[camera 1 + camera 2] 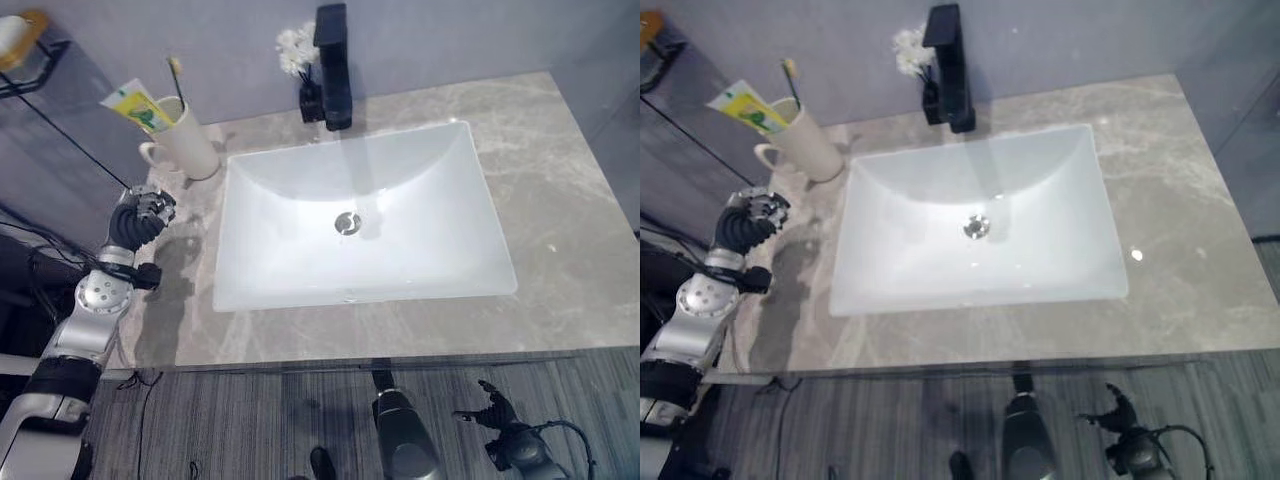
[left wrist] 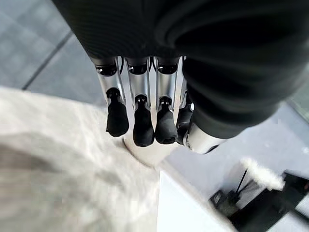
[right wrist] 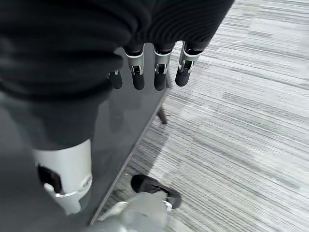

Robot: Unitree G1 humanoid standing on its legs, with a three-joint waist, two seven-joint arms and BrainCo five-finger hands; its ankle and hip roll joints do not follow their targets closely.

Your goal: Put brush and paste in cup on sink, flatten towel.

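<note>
Nearest me, my right hand (image 1: 497,408) hangs low over the grey striped floor (image 3: 251,125), below the table's front edge; in its wrist view the fingers (image 3: 160,77) are straight and hold nothing. The grey marble-patterned table (image 1: 560,230) carries a white rectangular sink basin (image 1: 360,215) with a round metal drain (image 1: 347,222) at its middle.

On my left, my left hand (image 1: 143,216) sits over the table's left end, just beside the basin's left rim and a little nearer to me than the cup. Its fingers (image 2: 143,126) are bent inward with nothing between them; it is clenched on air.

Just past that hand stands the cream ceramic cup with a handle (image 1: 185,143), on the table at the basin's far left corner. The yellow and green toothpaste tube (image 1: 140,106) and the slim toothbrush (image 1: 176,75) both stand in it, leaning out over the rim.

Farthest back, a black square-bodied faucet (image 1: 333,62) rises behind the basin's far edge, with small white flowers (image 1: 296,48) just beside it on its left.
</note>
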